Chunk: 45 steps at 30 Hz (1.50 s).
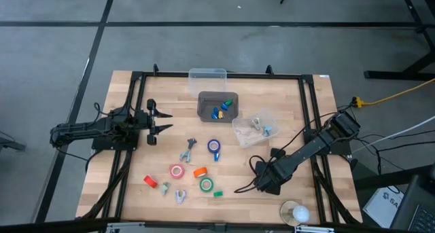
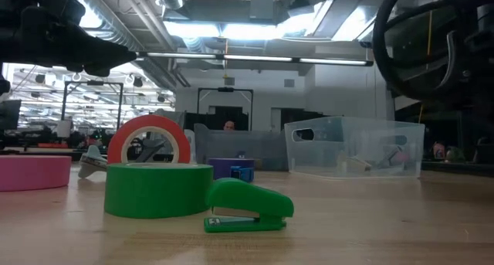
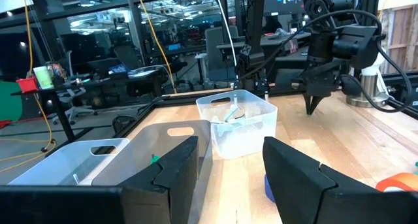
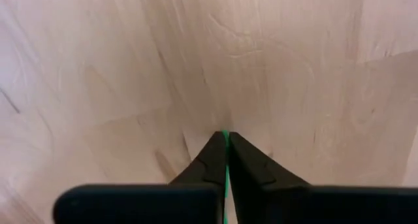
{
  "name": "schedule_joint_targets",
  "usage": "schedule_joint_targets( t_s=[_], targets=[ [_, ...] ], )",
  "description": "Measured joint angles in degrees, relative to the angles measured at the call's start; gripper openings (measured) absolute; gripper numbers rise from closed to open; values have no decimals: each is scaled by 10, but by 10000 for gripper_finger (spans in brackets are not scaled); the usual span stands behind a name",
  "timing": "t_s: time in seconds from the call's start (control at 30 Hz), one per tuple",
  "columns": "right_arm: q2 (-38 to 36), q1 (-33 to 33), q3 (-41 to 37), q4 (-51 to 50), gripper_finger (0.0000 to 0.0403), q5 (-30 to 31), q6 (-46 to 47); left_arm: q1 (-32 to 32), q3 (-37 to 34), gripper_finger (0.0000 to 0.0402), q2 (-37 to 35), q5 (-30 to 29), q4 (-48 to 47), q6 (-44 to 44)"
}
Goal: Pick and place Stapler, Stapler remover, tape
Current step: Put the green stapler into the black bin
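Note:
Three tape rolls lie flat on the table: red-pink (image 1: 177, 171), green (image 1: 206, 185) and blue (image 1: 213, 147). The green roll (image 2: 158, 189) also shows in the low view. A small green stapler (image 1: 217, 193) (image 2: 247, 205) lies beside it, with an orange tape roll and a red stapler (image 1: 150, 181) nearby. Metal stapler removers lie at mid-table (image 1: 188, 151) and near the front (image 1: 180, 195). My right gripper (image 1: 239, 189) (image 4: 226, 138) is shut, low over bare wood just right of the green stapler; a thin green line shows between its fingers. My left gripper (image 1: 160, 120) (image 3: 228, 172) is open and empty at the table's left.
A grey bin (image 1: 204, 111) with small blue, green and yellow pieces stands at the back middle. A clear bin (image 1: 207, 73) is behind it, and a clear container (image 1: 238, 132) with small items is to its right. A white round object (image 1: 296, 211) sits at the front right.

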Motion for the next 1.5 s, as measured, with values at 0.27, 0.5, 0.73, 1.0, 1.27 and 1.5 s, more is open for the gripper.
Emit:
schedule_joint_targets(
  t_s=[0.27, 0.5, 0.73, 1.0, 1.27, 1.5],
  targets=[
    [0, -19, 18, 29, 4, 1, -16, 0, 0, 169, 0, 0, 0, 0],
    [0, -49, 65, 68, 3, 2, -96, 0, 0, 169, 0, 0, 0, 0],
    [0, -84, 123, 87, 3, 2, -170, 0, 0, 169, 0, 0, 0, 0],
    [0, -126, 177, 134, 2, 4, -229, 0, 0, 169, 0, 0, 0, 0],
    [0, -178, 235, 160, 2, 7, -305, 0, 0, 169, 0, 0, 0, 0],
    [0, -200, 273, 160, 2, 20, -399, 0, 0, 169, 0, 0, 0, 0]
  ],
)
